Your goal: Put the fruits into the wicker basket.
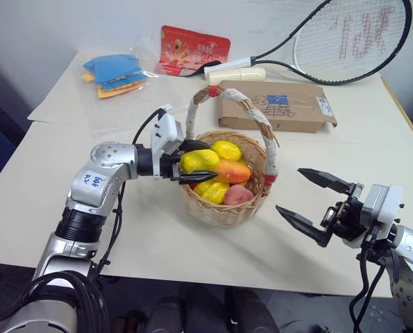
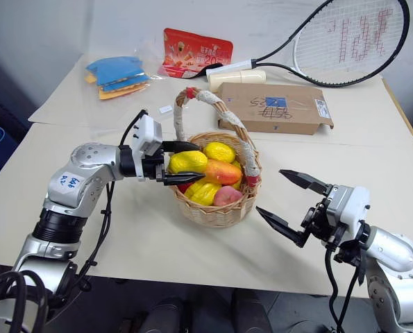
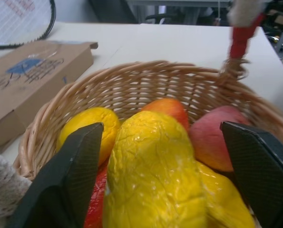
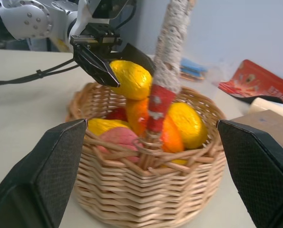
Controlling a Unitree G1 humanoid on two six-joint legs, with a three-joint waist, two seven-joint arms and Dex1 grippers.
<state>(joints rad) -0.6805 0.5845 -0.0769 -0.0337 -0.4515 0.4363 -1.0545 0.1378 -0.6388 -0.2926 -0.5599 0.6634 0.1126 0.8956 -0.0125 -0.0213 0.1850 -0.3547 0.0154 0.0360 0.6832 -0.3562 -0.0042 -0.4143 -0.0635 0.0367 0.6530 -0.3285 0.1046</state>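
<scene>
The wicker basket (image 1: 223,208) stands mid-table, its corded handle (image 1: 251,111) arching over it. Several fruits are piled in it: an orange-red mango (image 1: 232,170), a pink one (image 1: 237,195) and yellow ones (image 1: 225,149). A bumpy yellow lemon (image 1: 198,161) lies on top of the pile at the basket's left rim. My left gripper (image 1: 209,161) reaches in level from the left, its fingers open on either side of the lemon (image 3: 151,171); a gap shows beside one finger (image 3: 260,166). My right gripper (image 1: 289,189) hangs open, right of the basket and pointing at it.
A flat cardboard box (image 1: 275,104) lies just behind the basket. Farther back are a tennis racket (image 1: 352,38), a white tube (image 1: 234,71), a red pouch (image 1: 192,48) and blue packets (image 1: 112,73). Bare table lies in front of the basket.
</scene>
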